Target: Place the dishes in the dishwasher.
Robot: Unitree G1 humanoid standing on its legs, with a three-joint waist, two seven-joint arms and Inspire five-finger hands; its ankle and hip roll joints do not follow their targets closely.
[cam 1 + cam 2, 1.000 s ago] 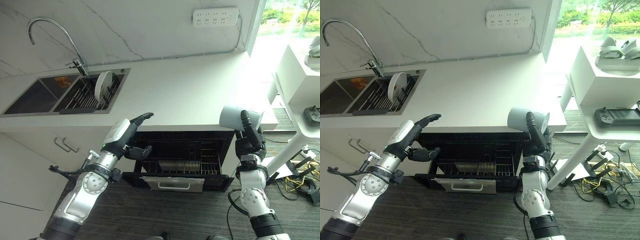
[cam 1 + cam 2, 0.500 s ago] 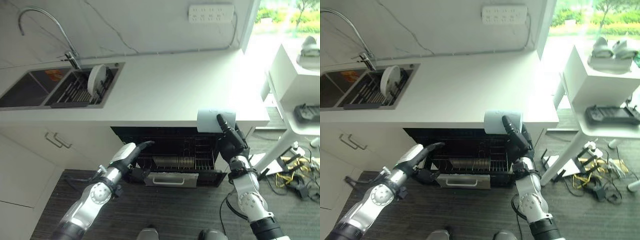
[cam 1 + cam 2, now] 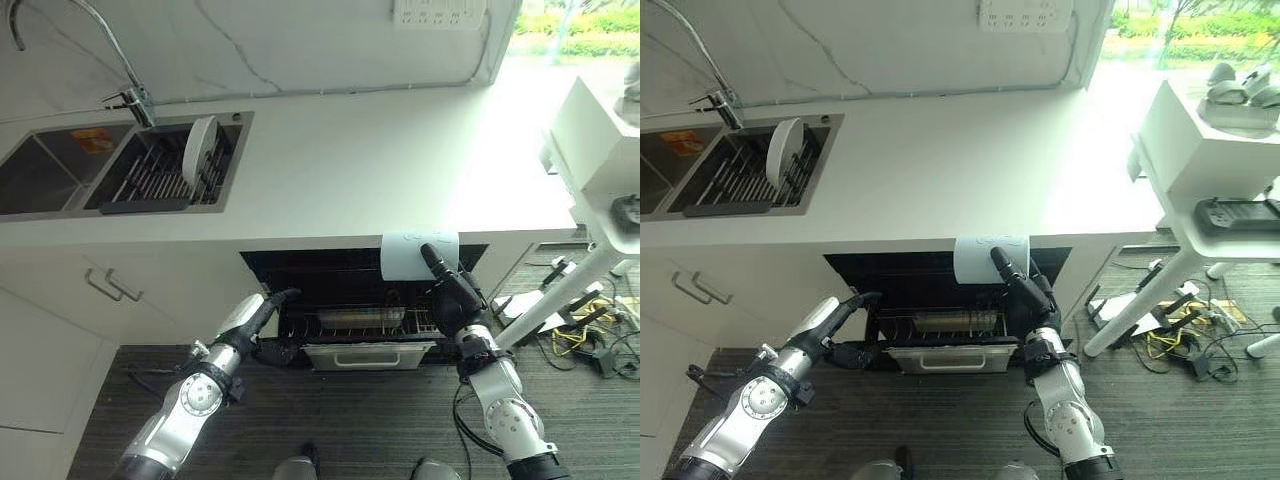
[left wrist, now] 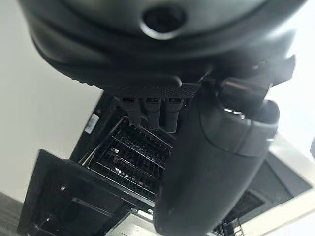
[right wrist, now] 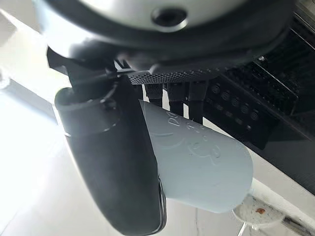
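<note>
A pale blue cup (image 3: 418,256) is held in front of the open dishwasher (image 3: 300,275) under the counter, my right hand (image 3: 452,296) shut on it from below. In the right wrist view the thumb (image 5: 113,162) presses the cup's (image 5: 199,162) side. The dishwasher's wire rack (image 3: 362,318) is pulled out, with a silver front panel (image 3: 366,353) below it. My left hand (image 3: 252,318) is open at the rack's left end, fingers straight toward the opening; its wrist view looks onto the rack (image 4: 123,157). A white plate (image 3: 200,150) stands upright in the sink's drying rack (image 3: 150,185).
The white counter (image 3: 380,170) overhangs the dishwasher. A sink (image 3: 45,190) and faucet (image 3: 125,95) are at the left, a cabinet handle (image 3: 105,290) below them. A white side table (image 3: 600,150) and floor cables (image 3: 590,350) stand at the right.
The camera has shifted. My right hand has brought the cup leftward, before the dishwasher opening. My left hand has dropped from counter height to the rack's left end.
</note>
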